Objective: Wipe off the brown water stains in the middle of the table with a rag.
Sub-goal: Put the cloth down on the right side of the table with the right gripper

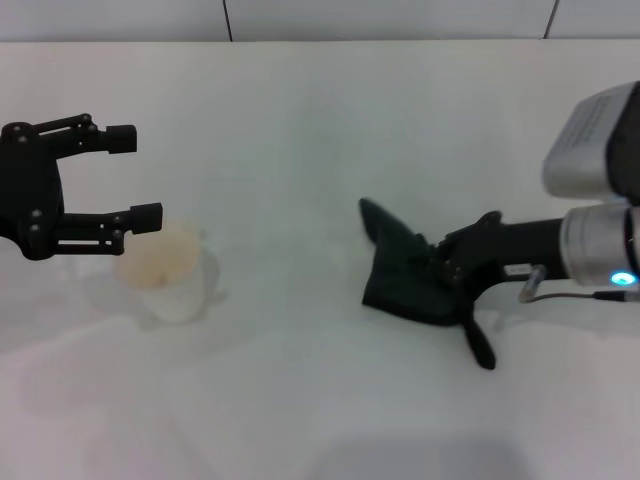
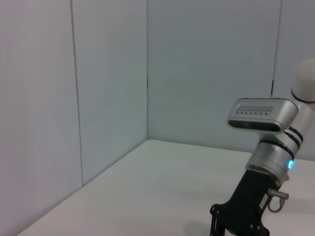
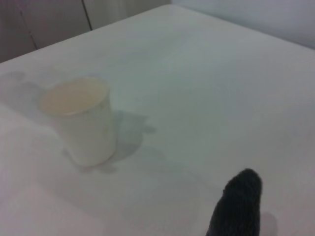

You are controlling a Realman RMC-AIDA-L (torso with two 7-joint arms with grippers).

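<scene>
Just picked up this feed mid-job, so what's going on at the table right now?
The right gripper is down on the table, shut on the rag, which is bunched up near the middle. No brown stain shows on the bare surface around it; whether any sits under the cloth cannot be told. The left gripper hangs open above a white cup on the robot's left, not touching it.

My right gripper (image 1: 450,265) is sunk in the rag (image 1: 405,280); I cannot see its fingertips. No stain is visible; the rag may hide it. The right wrist view cuts the rag (image 3: 238,206) at the frame's edge.
</scene>
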